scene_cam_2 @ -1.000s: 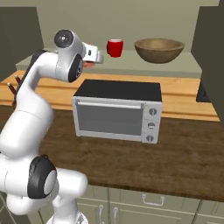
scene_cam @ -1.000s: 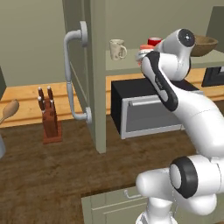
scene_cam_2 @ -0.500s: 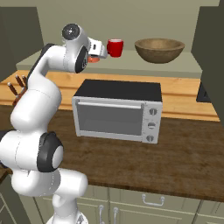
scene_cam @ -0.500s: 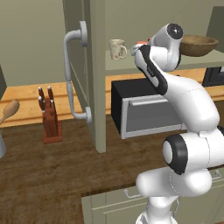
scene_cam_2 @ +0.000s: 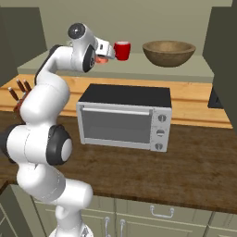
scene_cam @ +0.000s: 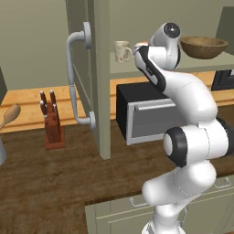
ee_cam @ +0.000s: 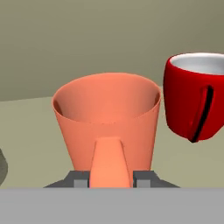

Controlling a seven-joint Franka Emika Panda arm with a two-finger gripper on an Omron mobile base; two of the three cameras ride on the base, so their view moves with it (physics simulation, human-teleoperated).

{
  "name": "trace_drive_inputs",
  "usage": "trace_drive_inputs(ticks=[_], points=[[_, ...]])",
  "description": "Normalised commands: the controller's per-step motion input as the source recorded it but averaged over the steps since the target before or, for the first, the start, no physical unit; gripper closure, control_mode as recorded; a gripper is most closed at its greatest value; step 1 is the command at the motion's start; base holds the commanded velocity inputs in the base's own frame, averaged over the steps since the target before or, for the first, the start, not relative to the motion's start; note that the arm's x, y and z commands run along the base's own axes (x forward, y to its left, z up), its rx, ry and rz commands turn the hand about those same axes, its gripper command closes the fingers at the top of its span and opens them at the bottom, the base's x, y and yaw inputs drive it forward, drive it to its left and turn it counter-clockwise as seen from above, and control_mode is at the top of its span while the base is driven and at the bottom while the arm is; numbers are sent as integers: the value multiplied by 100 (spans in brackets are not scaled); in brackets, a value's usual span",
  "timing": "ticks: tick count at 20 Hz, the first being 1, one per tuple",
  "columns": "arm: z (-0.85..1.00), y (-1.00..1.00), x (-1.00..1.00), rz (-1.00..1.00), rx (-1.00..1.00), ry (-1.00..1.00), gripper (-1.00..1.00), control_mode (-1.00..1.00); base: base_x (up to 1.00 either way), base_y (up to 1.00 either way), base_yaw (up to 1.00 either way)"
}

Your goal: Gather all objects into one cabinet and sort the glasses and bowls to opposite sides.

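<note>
Cabinet (scene_cam: pixel 101 77) shelf in the left base view carries one cream mug (scene_cam: pixel 121 51) and one brown bowl (scene_cam: pixel 203 47). From the right base view, one red cup (scene_cam_2: pixel 122 50) stands just beside the pincer (scene_cam_2: pixel 107 54). Hand view: one salmon-orange cup (ee_cam: pixel 107 127) is held upright in the pincer, red cup close on its right.
</note>
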Motion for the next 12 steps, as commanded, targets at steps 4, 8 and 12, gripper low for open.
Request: trace_drive_inputs(ticks=[4,8,12], points=[[-3,0,-2,-5,0,-8,-100,-100,0,0,0],[0,0,-33,-4,0,-15,-100,-100,0,0,0],[-1,0,-78,-2,-1,-19,-100,-100,0,0,0]])
